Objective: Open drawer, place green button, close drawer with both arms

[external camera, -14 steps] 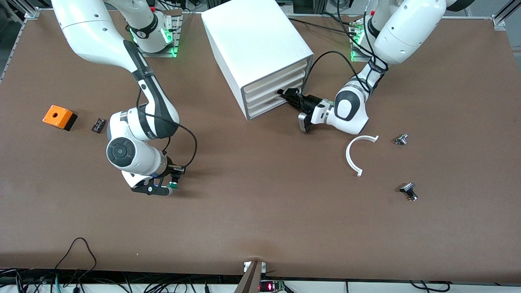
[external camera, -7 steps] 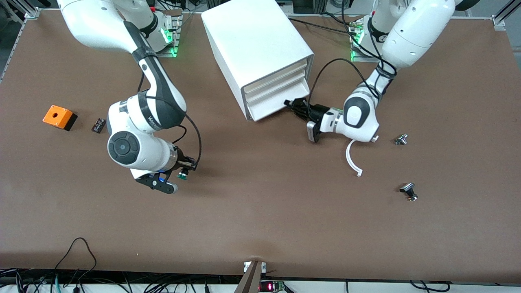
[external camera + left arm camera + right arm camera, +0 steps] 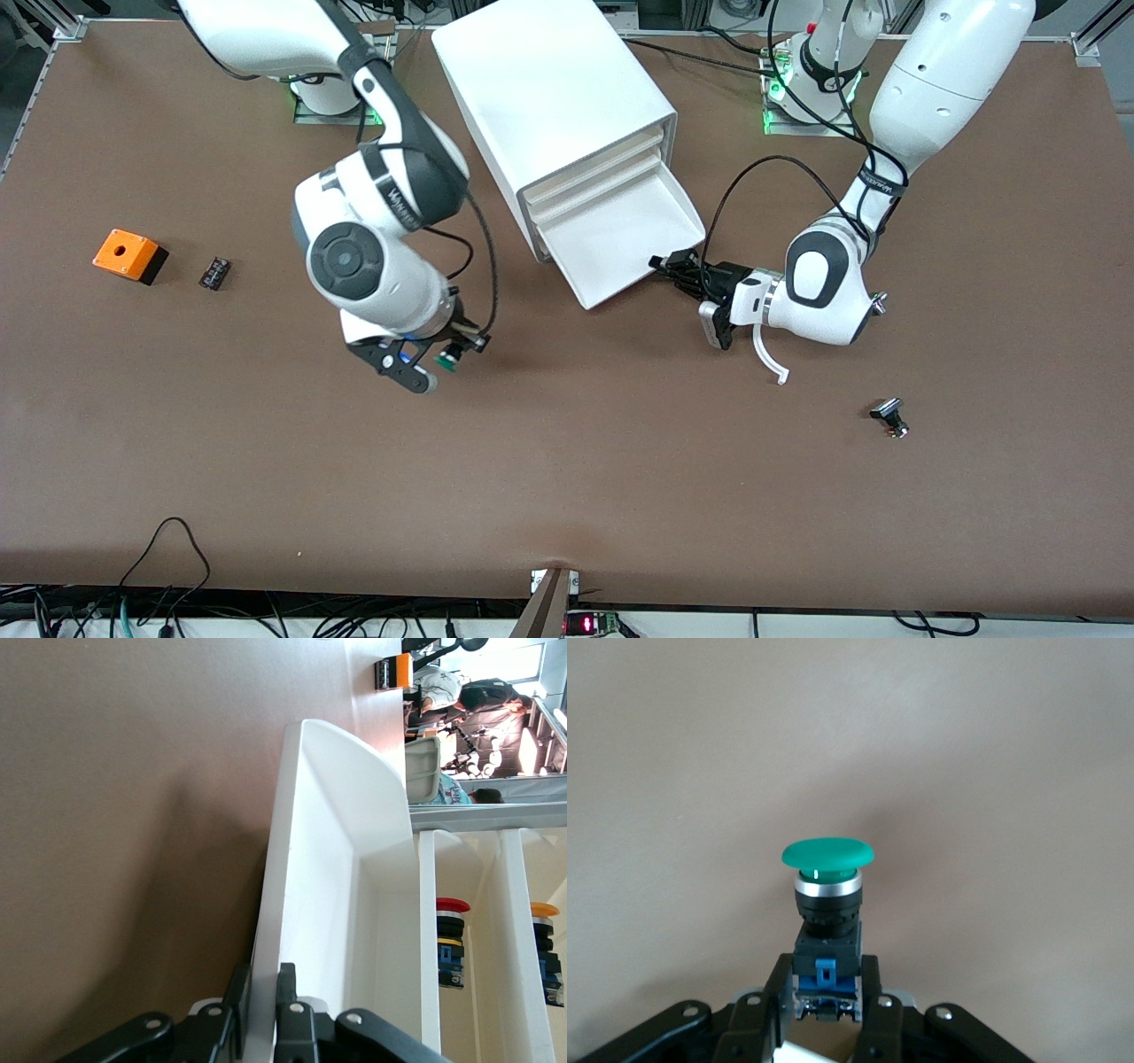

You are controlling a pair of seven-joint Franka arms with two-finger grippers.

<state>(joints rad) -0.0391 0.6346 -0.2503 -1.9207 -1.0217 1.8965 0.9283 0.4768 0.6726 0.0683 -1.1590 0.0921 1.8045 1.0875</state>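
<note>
Left gripper point(image 3: 666, 263) is clamped on the front lip of the drawer point(image 3: 620, 239), which is pulled well out of the cabinet point(image 3: 549, 89). Right gripper point(image 3: 454, 350) is clamped on the button point(image 3: 449, 358), up over bare table point(image 3: 567, 478) mid-width, short of the drawer. Risks: grip looks low on the button body, so it could tilt or slip in transit; right arm may clip the drawer wall coming in.

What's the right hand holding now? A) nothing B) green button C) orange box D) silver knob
B: the right hand is shut on the blue and black body of the green button, its cap pointing away from the hand, up off the table.
</note>
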